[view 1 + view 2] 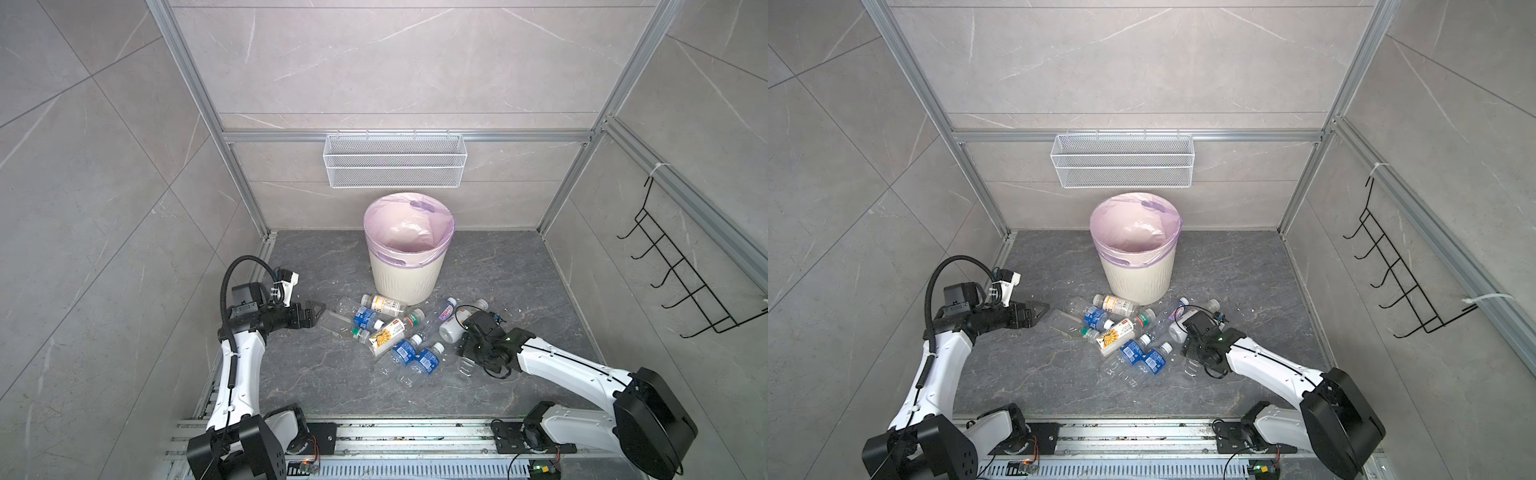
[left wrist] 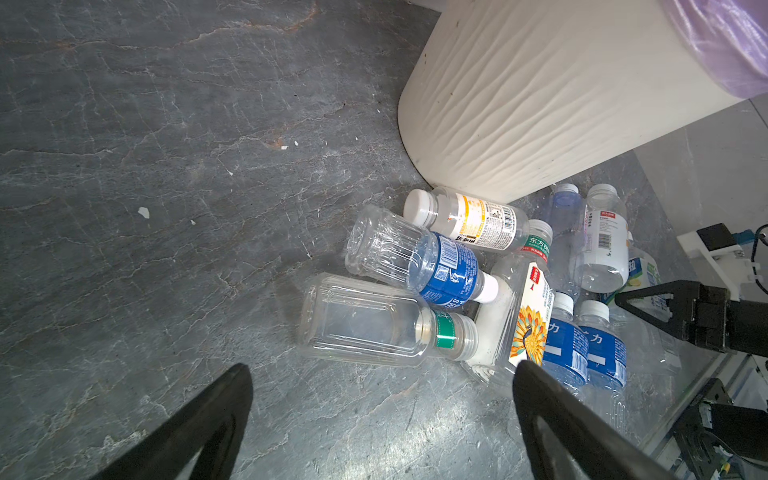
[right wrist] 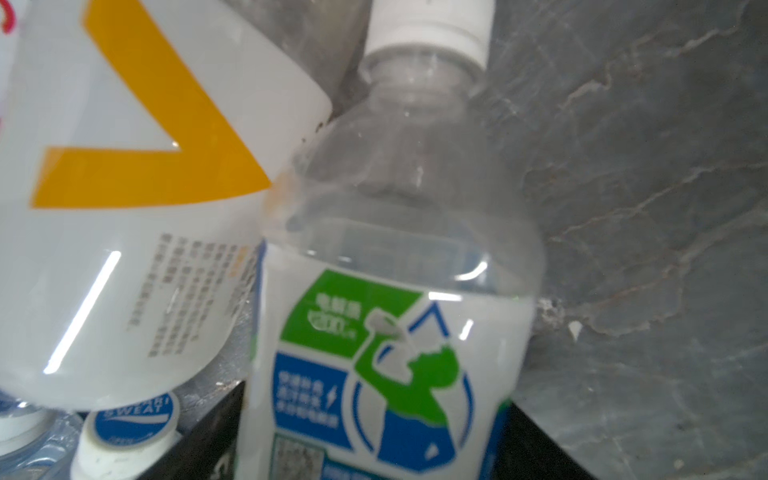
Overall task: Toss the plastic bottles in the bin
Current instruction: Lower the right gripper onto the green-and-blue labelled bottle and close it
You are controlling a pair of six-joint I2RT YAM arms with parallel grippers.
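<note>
Where the plastic bottles (image 1: 386,332) lie: heaped on the floor (image 1: 316,382), just near of the bin (image 1: 405,278); none shows inside it.
Right tool (image 3: 374,424): jaws straddle a green-and-blue-labelled bottle (image 3: 386,257); cannot tell whether they clamp it.
Left tool (image 1: 316,311): released, empty, at the heap's left edge.
Risk: the white bottle (image 3: 124,187) lies against that one and may roll on lifting; slick plastic may slip.
Edges: tall bin rim; the wire basket (image 1: 395,160) on the far wall limits height.
Room: bare floor left, right and near.
</note>
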